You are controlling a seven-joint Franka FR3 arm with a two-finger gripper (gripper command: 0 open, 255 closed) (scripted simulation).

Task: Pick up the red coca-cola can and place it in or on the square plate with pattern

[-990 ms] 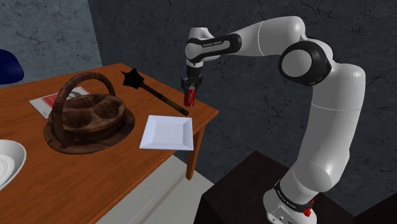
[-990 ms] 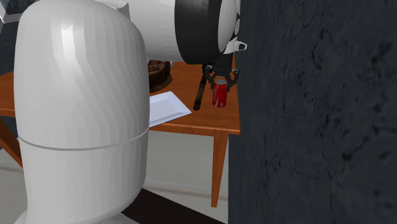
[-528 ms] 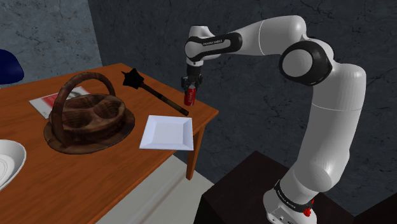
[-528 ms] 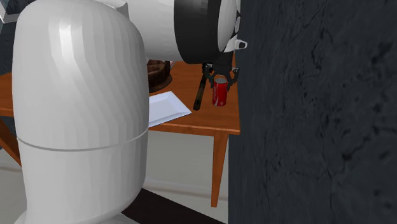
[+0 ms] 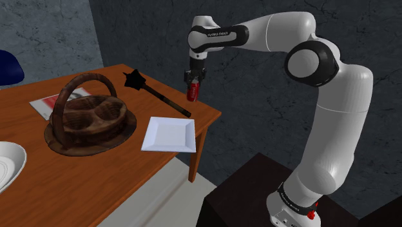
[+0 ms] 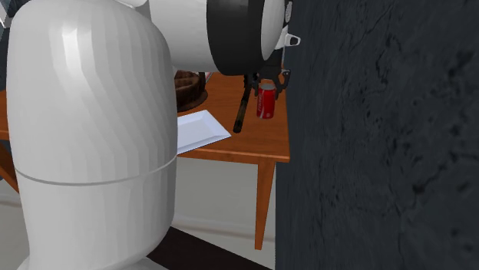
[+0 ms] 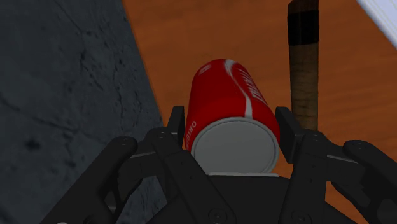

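My black gripper (image 5: 192,80) is shut on the red cola can (image 5: 191,91), which hangs upright a little above the wooden table's (image 5: 122,161) far right corner. In the second exterior view the can (image 6: 265,102) hangs clear of the tabletop under the gripper (image 6: 267,81). The wrist view has the can (image 7: 224,102) clasped between both fingers (image 7: 287,130), silver end towards the camera. A plain white square plate (image 5: 169,134) lies flat on the table, nearer the front edge than the can and towards the shoulder view's left. The plate's corner (image 6: 201,128) pokes out from behind the arm.
A dark spiked mace (image 5: 156,91) lies on the table just beside the can, its handle (image 7: 303,57) close to the fingers. A brown wooden basket (image 5: 90,119) stands left of the plate, with a red and white booklet (image 5: 46,103) behind it. A white bowl (image 5: 9,164) sits at the left edge.
The gripper has risen with the can in it, lifting the can off the tabletop. The plate, mace and basket have not moved.
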